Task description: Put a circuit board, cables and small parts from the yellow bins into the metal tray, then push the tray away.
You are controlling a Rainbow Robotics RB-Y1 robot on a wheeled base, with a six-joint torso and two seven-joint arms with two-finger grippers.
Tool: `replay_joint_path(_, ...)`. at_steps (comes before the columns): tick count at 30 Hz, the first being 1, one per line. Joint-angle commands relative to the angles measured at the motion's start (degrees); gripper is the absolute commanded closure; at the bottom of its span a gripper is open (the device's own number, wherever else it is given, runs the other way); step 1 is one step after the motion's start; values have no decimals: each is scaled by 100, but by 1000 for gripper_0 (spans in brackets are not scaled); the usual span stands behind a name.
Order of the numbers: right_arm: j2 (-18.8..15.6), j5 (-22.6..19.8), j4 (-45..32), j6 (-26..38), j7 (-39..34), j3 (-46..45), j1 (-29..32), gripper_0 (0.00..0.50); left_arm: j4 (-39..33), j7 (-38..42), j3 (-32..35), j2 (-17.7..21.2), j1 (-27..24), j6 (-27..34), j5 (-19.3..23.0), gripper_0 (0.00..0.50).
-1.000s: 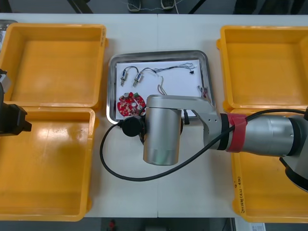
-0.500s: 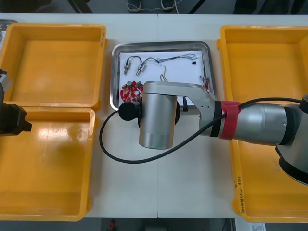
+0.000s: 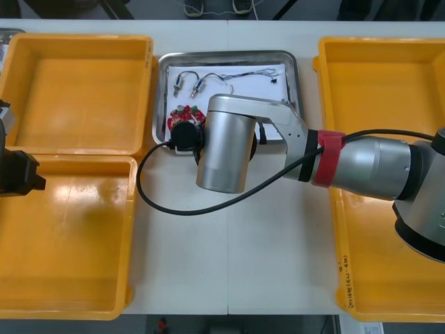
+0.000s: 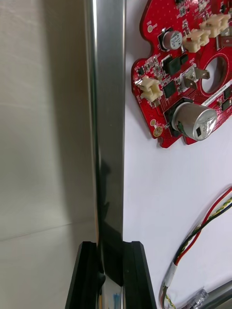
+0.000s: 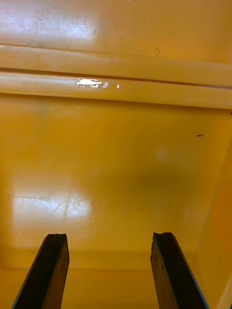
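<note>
I am clamping my right hand (image 4: 110, 277) on the rim of the metal tray (image 3: 229, 56), just beside the red circuit board (image 4: 186, 77). Its 2 fingers (image 4: 87, 275) are standing narrowly apart with the shiny rim between them. The tray is sitting toward the far side of the surface (image 3: 229, 264), between the yellow bins (image 3: 76, 90). It is holding the board, cables (image 3: 236, 75) and 2 small metal parts (image 3: 179, 85). My left hand (image 5: 110, 270) is hanging wide open over a left-side bin, gripping nothing.

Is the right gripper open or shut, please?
Shut on the metal tray: right gripper fingers flank its rim. The left gripper hangs open over a yellow bin.
</note>
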Motion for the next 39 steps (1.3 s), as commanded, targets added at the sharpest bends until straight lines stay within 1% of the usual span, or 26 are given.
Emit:
replay_joint_path(1, 123, 1, 101, -246, 289, -233, -338, 500, -168, -504, 176, 239, 100, -46, 43, 0)
replay_joint_path(5, 123, 159, 215, -439, 376, -242, -347, 500, -168, -504, 176, 239, 100, -46, 43, 0)
replay_joint_path(17, 123, 177, 655, -975, 587, -470, -400, 500, -168, -504, 176, 239, 100, -46, 43, 0)
replay_joint_path(28, 123, 265, 725, -1028, 649, -593, -400, 498, -168, -504, 176, 239, 100, -46, 43, 0)
replay_joint_path(30, 123, 283, 725, -1028, 649, -593, -400, 257, -168, -504, 176, 239, 100, -46, 43, 0)
replay_joint_path(31, 123, 300, 725, -1028, 649, -584, -400, 210, -168, -504, 176, 239, 100, -46, 43, 0)
replay_joint_path(32, 123, 318, 725, -1028, 631, -593, -400, 142, -168, -504, 176, 239, 100, -46, 43, 0)
replay_joint_path(33, 123, 326, 725, -1028, 623, -584, -391, 85, -168, -504, 176, 239, 100, -46, 43, 0)
replay_joint_path(34, 123, 326, 725, -1028, 623, -593, -400, 67, -168, -504, 176, 239, 100, -46, 43, 0)
replay_joint_path(36, 123, 335, 707, -1028, 649, -620, -391, 7, -168, -504, 176, 239, 100, -46, 43, 0)
replay_joint_path(39, 123, 256, 663, -1002, 614, -646, -391, 0, -168, -504, 176, 239, 100, -46, 43, 0)
